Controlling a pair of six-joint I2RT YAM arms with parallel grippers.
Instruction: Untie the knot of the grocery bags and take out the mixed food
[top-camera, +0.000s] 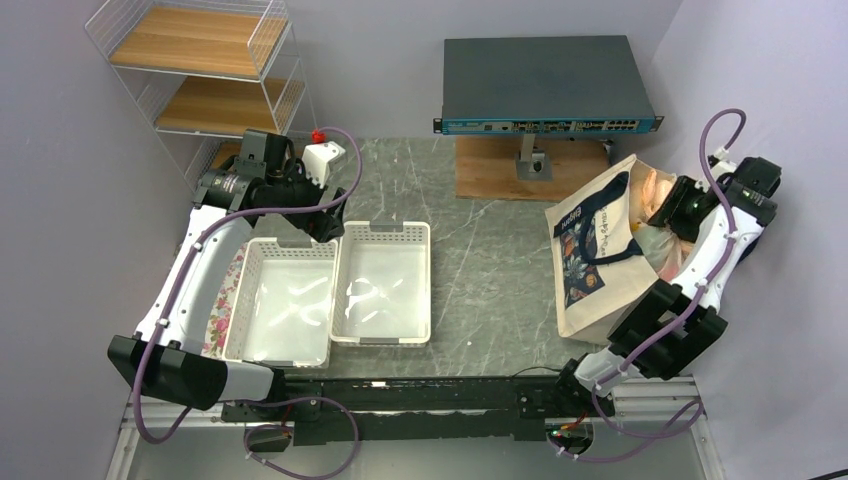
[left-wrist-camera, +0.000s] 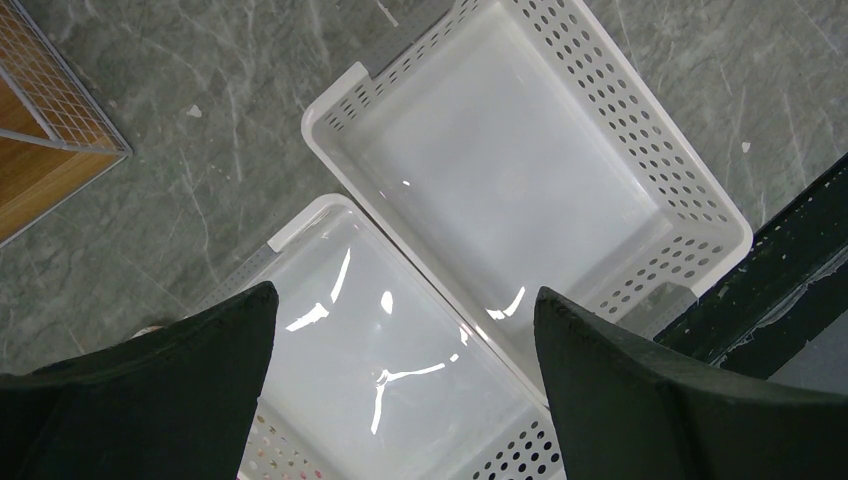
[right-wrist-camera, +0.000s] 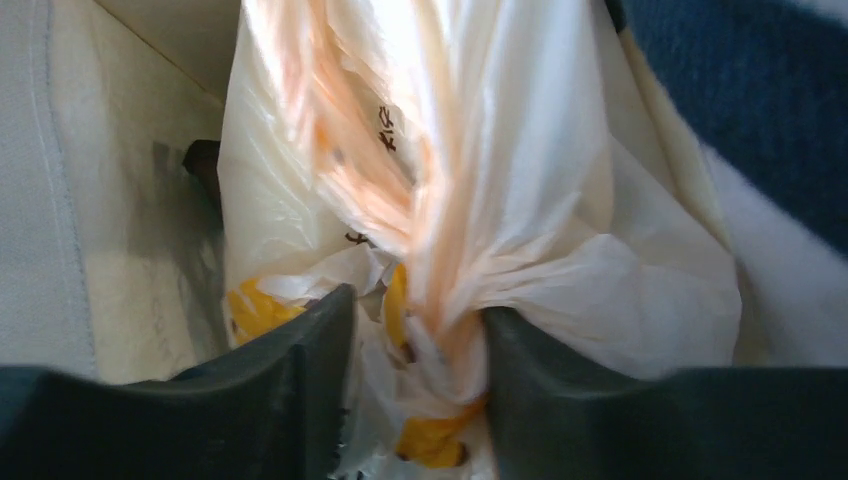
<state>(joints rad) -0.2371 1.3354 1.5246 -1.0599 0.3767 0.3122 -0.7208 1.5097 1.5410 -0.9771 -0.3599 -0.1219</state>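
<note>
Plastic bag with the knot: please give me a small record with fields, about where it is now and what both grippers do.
plastic bag: thin, peach-beige, sitting in the mouth of the canvas tote
knot: tied, a twisted neck of plastic
right gripper: one finger on each side of the knot; whether the grip is firm cannot be told
left gripper: open, hovering above the white baskets
white baskets: two, side by side, no food in them
taken out: nothing yet; yellow, pale green and pinkish-red patches show through the plastic
</note>
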